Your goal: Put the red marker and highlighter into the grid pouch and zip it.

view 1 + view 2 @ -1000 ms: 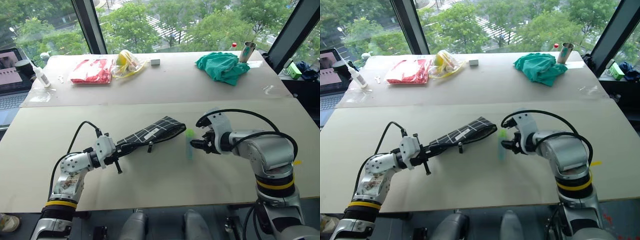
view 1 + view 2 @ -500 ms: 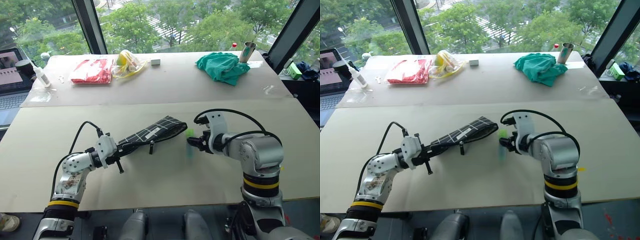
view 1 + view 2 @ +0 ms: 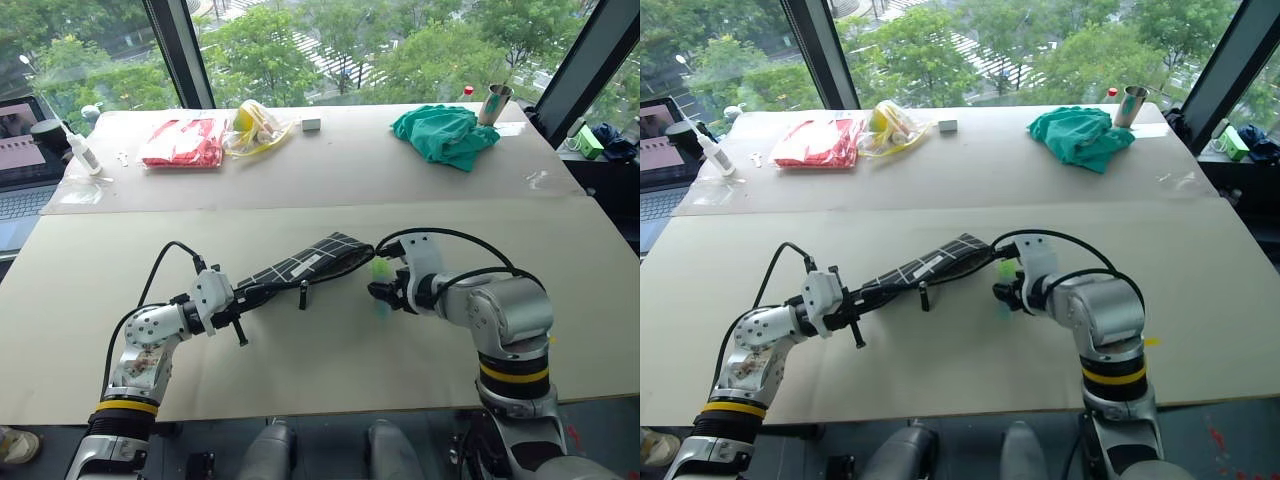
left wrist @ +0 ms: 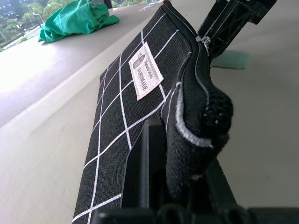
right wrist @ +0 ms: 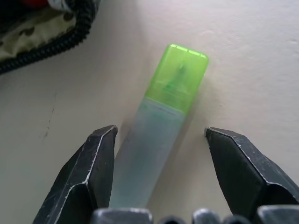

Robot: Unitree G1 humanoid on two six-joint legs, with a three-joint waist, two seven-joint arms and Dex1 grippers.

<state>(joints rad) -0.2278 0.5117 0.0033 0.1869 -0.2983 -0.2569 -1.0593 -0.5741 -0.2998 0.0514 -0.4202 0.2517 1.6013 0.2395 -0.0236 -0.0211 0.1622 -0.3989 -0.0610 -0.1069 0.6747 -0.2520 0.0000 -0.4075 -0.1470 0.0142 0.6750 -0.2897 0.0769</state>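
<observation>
The left gripper [image 3: 232, 301] is clamped on the near end of the grid pouch [image 3: 300, 267], holding it above the table [image 3: 300, 370]. The pouch's far end points toward the right gripper [image 5: 159, 163], whose fingers [image 5: 96, 158] stand apart on either side of the highlighter [image 5: 161, 126], which lies flat on the table, green cap toward the pouch mouth. Farther back lie a red-and-white packet [image 3: 182, 142], a green cloth [image 3: 445, 133] and a metal cup [image 3: 496, 102].
</observation>
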